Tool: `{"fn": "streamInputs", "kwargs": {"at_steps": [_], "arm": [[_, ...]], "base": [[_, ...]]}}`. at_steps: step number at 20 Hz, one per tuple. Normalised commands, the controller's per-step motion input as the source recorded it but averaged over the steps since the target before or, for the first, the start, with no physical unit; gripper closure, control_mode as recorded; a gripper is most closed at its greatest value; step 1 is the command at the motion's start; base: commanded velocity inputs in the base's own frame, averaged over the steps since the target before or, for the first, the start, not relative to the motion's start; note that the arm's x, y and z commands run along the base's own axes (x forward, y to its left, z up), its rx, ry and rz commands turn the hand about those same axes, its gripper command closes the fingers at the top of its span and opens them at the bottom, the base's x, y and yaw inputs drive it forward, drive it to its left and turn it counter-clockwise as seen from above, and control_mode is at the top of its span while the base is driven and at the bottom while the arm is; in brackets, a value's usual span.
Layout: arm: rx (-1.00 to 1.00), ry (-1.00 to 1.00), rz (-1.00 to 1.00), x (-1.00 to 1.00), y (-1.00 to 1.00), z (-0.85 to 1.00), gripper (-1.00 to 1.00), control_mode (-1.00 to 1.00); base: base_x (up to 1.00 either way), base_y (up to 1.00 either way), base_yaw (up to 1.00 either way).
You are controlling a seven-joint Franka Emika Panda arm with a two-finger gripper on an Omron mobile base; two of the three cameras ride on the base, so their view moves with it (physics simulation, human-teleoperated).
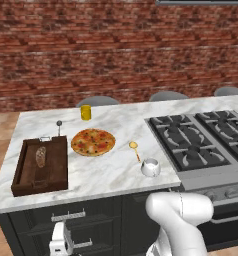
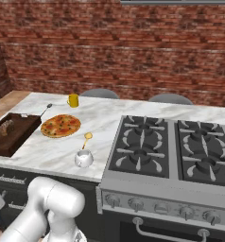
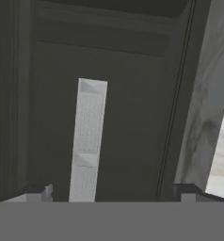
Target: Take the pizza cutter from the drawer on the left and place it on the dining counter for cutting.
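Released, end effector [image 3: 109, 190] faces charcoal drawer [image 3: 114, 108] front under veined white dining counter [image 1: 111, 170], brick wall [image 1: 116, 50] behind.

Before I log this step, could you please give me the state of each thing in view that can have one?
drawer: closed, silver handle facing out
end effector: open, holding nothing, close to the drawer front
wooden tray: on the dining counter, something brown inside
pizza: whole, uncut

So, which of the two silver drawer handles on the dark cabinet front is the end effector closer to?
The upper handle: the open end effector faces it. The upper handle sits higher, just under the marble counter edge.
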Motion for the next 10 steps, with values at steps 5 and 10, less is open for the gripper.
{"fn": "streamInputs", "kwargs": {"at_steps": [5, 10], "arm": [[0.00, 0.00, 0.09, 0.24, 0.00, -0.31, -1.00, -1.00], [0.00, 0.00, 0.09, 0.26, 0.00, -0.26, -1.00, -1.00]], "base": [[0.00, 0.00, 0.00], [0.00, 0.00, 0.00]]}}
